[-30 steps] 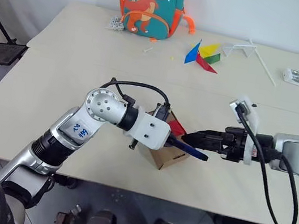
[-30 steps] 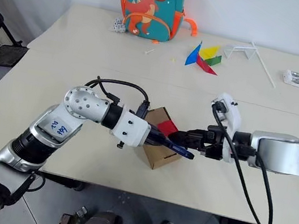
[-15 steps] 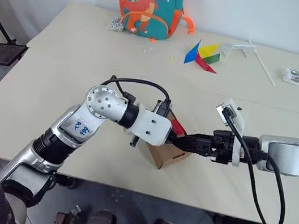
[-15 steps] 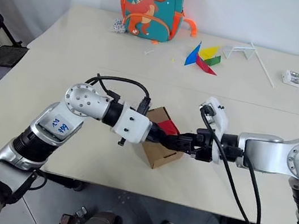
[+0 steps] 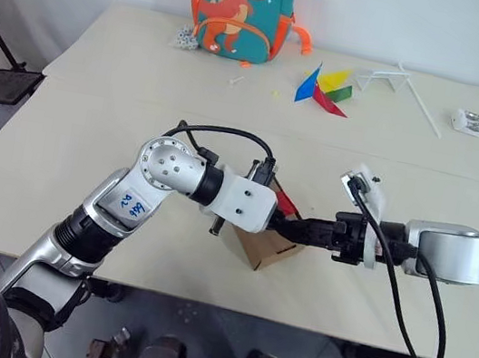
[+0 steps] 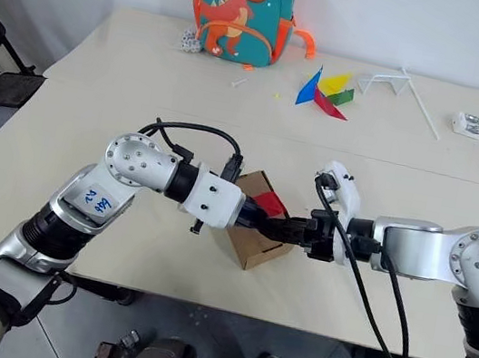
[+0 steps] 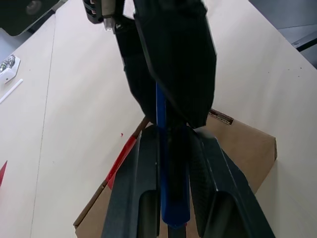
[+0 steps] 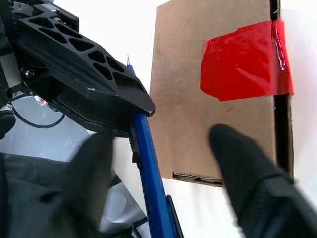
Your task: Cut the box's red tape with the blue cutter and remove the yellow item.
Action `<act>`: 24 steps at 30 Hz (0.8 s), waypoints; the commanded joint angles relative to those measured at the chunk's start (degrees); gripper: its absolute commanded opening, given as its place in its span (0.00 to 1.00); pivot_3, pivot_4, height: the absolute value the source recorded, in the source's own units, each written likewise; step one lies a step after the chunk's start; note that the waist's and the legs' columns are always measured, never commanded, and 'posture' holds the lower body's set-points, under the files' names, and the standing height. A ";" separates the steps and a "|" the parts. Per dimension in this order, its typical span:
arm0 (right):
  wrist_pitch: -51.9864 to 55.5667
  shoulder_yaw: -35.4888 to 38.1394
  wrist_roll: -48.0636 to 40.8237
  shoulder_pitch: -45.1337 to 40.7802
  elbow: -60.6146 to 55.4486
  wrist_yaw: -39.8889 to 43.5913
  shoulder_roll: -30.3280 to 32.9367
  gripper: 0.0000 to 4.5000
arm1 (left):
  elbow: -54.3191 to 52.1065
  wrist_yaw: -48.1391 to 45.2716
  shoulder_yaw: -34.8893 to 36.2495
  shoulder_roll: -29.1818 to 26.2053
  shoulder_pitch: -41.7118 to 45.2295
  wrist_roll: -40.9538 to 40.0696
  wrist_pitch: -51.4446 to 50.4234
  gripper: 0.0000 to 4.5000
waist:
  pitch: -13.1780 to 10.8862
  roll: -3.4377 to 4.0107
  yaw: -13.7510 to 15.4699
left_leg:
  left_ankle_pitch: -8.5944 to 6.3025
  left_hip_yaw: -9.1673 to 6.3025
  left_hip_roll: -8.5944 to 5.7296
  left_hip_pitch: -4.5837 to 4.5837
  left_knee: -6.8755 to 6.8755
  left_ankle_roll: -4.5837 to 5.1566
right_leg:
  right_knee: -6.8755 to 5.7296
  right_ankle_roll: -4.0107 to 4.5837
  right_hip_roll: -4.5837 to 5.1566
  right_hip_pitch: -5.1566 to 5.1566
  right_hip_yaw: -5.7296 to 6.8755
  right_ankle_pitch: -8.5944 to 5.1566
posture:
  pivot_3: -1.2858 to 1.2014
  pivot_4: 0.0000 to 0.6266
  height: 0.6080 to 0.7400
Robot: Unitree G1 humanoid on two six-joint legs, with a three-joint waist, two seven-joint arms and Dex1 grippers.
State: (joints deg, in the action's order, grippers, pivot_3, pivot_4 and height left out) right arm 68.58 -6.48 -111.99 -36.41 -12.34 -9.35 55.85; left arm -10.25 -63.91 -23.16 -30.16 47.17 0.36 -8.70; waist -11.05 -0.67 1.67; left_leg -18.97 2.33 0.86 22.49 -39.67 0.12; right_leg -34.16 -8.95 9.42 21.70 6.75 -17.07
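Pale cream tabletop (image 5: 89, 145) fills the scene, with a white wall behind it. Near its front edge sits the box (image 6: 253, 236), a small brown corrugated carton resting at an angle. A short bright red tape (image 8: 243, 59) strip, glossy and slightly wrinkled, lies across one face and wraps over the edge by the flap seam.

Just above the carton, the left gripper (image 7: 171, 148) is clamped on the blue cutter (image 7: 173, 198), a slim dark blue pen-shaped tool running straight between its two black fingers. The right gripper (image 6: 290, 231) comes in from the opposite side, its fingers parted and straddling the cutter's shaft; whether they press on it I cannot tell.

At the far edge stand a teal dinosaur backpack (image 5: 244, 5), a paper pinwheel (image 5: 326, 88) lying flat, and a small white device (image 5: 471, 121).
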 commanded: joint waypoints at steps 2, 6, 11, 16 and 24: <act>-1.30 1.25 -1.01 0.35 -1.38 -0.92 -0.81 0.31 | -2.18 0.31 0.99 0.30 0.55 -0.32 0.35 0.10 | 0.00 0.00 -0.01 | 0.00 0.00 0.00 0.00 0.00 0.00 | 0.00 0.00 0.00 0.00 0.00 0.00 | 0.52 0.24 1.00; -1.55 1.51 -1.01 0.54 -1.40 -1.05 -1.25 0.04 | -2.26 0.24 1.02 0.32 0.48 -0.31 0.43 0.10 | 0.00 0.00 0.02 | 0.00 0.00 0.00 0.00 0.00 0.00 | 0.00 0.00 0.00 0.00 0.00 0.00 | 0.52 0.24 1.00; -1.56 2.46 -1.01 0.48 -0.85 -0.23 -1.51 0.03 | -2.29 0.09 1.12 0.03 0.04 -0.38 0.82 0.10 | 0.00 0.00 -0.01 | 0.00 0.00 0.00 0.00 0.00 0.00 | 0.00 0.00 0.00 0.00 0.00 0.00 | 0.52 0.24 1.00; -1.70 2.83 -1.01 0.83 -0.59 -0.14 -1.65 0.03 | -2.57 0.03 1.42 0.27 -0.20 -1.20 0.56 0.10 | 0.00 0.00 0.00 | 0.00 0.00 0.00 0.00 -0.01 0.00 | -0.01 0.00 0.00 0.00 0.00 0.00 | 0.52 0.24 1.00; -1.78 3.60 -1.01 1.56 -1.14 0.82 -1.48 0.03 | -5.44 -0.94 7.07 1.17 -2.61 -11.13 -6.79 0.51 | 0.00 0.00 -0.09 | 0.00 -0.02 0.01 0.01 -0.01 0.00 | 0.00 0.00 0.00 0.00 0.00 0.00 | 0.52 0.24 1.00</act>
State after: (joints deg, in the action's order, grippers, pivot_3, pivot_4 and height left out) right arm 67.43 -5.80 -112.17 -34.84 -12.66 -9.39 54.22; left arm -13.35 -64.48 -19.20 -28.43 44.63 -7.51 -14.07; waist -11.05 -0.66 1.58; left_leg -18.97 2.31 0.86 22.49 -39.68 0.13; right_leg -34.17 -8.95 9.42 21.70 6.75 -17.07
